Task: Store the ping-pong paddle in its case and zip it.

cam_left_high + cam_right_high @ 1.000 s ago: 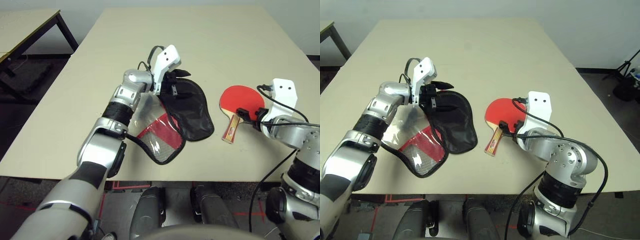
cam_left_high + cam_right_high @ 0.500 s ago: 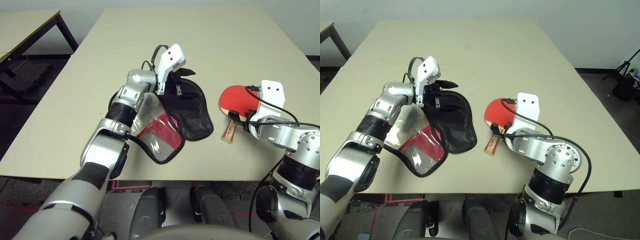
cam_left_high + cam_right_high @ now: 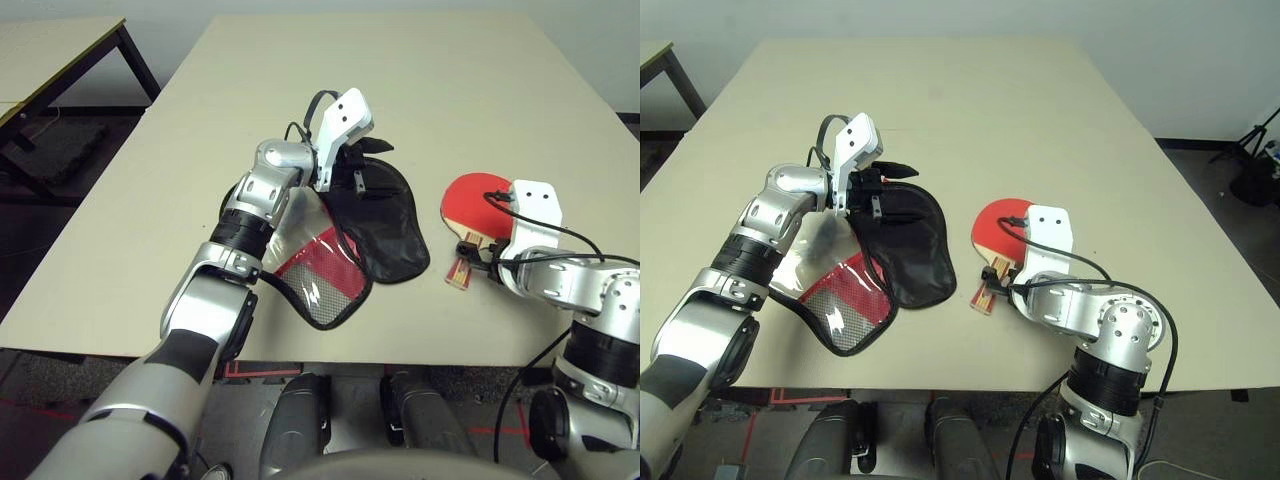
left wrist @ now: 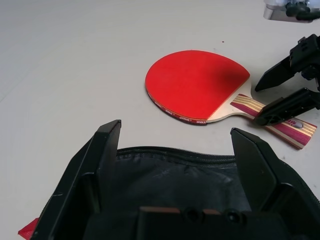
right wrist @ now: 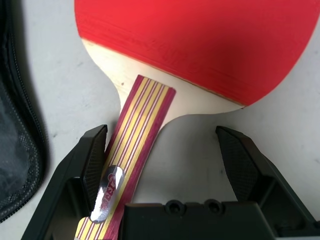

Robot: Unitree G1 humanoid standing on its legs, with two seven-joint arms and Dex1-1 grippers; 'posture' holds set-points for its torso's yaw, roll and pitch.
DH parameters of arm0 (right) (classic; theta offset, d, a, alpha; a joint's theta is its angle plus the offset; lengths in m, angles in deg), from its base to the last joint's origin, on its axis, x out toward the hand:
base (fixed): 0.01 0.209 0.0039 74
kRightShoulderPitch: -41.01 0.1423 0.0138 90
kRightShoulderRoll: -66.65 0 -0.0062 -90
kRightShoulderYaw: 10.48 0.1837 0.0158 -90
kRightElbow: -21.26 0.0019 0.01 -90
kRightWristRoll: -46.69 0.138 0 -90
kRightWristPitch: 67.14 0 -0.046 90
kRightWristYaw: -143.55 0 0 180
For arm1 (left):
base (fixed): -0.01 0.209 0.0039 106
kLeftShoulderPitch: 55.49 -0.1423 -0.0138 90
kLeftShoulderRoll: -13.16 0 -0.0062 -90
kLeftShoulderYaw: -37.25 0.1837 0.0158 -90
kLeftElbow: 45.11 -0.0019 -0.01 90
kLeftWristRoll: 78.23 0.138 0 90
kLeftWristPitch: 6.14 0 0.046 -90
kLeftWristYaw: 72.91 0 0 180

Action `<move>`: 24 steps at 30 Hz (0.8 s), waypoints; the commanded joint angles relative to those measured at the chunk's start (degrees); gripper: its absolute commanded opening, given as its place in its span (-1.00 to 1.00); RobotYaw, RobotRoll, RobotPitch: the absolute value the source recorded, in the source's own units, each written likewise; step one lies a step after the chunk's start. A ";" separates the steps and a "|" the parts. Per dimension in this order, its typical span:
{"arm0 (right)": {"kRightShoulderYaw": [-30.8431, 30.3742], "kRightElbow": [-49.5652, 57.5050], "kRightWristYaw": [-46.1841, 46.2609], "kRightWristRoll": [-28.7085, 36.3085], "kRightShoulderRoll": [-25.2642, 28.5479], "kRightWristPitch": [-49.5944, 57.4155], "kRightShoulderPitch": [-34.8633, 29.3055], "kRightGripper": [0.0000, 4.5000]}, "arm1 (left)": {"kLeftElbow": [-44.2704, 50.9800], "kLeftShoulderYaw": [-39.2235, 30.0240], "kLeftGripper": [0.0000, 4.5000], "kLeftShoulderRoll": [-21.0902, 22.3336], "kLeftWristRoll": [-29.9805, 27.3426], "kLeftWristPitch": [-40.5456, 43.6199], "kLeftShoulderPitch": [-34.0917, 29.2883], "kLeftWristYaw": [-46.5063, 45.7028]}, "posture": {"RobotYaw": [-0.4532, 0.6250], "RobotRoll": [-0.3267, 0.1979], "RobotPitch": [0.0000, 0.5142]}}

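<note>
The ping-pong paddle (image 3: 478,198) lies flat on the table, red face up, with its striped wooden handle (image 5: 136,131) pointing toward the front edge. My right gripper (image 5: 162,132) is open and low over that handle, one finger on each side, and the finger (image 5: 95,155) on the case side touches it. The case (image 3: 385,225) lies unzipped to the paddle's left, black lining up, its clear side and red panel (image 3: 318,268) nearer me. My left gripper (image 4: 176,132) hovers open over the case's far zip edge (image 4: 175,151), holding nothing.
The beige table (image 3: 400,80) stretches far beyond both objects. Its front edge (image 3: 420,352) runs close below the case and the paddle handle. A second table (image 3: 50,50) stands off to the left across a gap of dark floor.
My right gripper has swung in over the paddle handle and come down astride it. My left gripper shifted slightly along the case's far edge, then held still.
</note>
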 commanded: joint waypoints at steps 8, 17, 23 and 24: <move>-1.96 -8.99 -4.41 -5.64 1.26 1.13 -0.06 -0.17 | 1.76 0.01 1.00 0.23 -0.23 1.03 -1.76 -0.76 | -0.28 0.25 -0.49; 0.67 -15.68 -11.74 -16.98 3.41 -2.98 4.17 -0.30 | 1.11 -0.38 1.00 0.42 -0.23 0.71 -1.34 -1.28 | -0.29 0.25 -0.52; -6.81 -23.05 -31.23 -29.08 13.53 -14.11 10.60 -0.34 | 0.92 -1.19 1.00 0.85 -0.55 0.57 -0.92 -2.06 | -0.32 0.25 -0.58; -9.35 -24.19 -35.77 -31.25 15.45 -16.02 11.74 -0.37 | 0.85 -1.43 1.00 1.00 -0.65 0.57 -0.78 -2.20 | -0.33 0.25 -0.59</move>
